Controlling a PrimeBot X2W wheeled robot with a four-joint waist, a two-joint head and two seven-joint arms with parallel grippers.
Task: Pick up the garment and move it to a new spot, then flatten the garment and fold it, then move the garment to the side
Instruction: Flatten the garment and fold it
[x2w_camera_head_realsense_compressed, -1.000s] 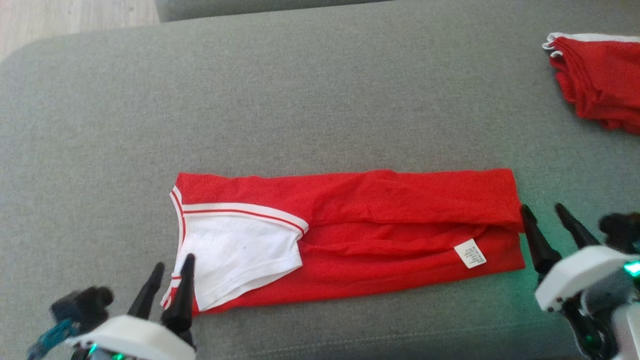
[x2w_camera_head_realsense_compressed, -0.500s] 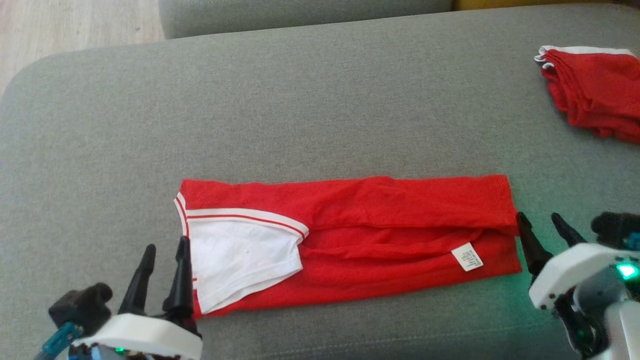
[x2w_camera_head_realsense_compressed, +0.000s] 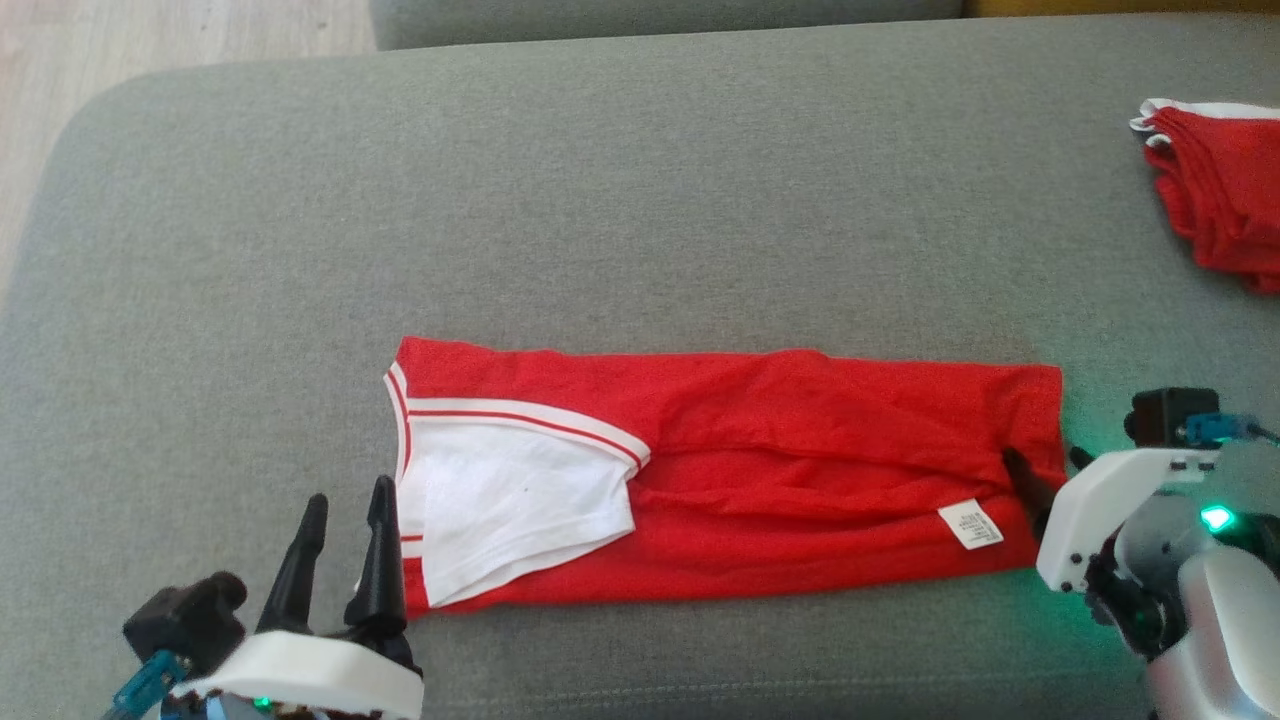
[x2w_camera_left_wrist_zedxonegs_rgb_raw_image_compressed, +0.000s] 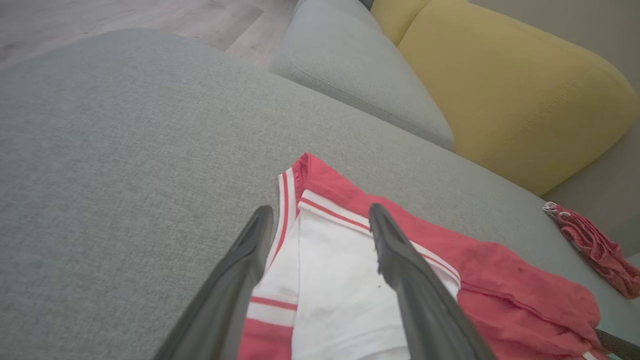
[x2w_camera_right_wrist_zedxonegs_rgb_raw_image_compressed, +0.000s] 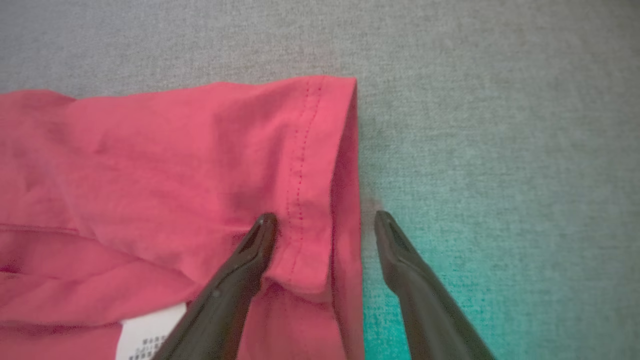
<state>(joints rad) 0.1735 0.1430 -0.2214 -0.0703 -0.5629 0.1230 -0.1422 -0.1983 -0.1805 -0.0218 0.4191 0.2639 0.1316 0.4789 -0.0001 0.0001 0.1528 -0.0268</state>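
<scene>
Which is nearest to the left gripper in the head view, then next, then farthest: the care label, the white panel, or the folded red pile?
1. The white panel, just right of the left gripper.
2. The care label, near the right end of the garment.
3. The folded red pile, far right, farther back on the sofa.

Print on the label (x2w_camera_head_realsense_compressed: 970, 525) is unreadably small; the red pile (x2w_camera_head_realsense_compressed: 1215, 200) is cropped
</scene>
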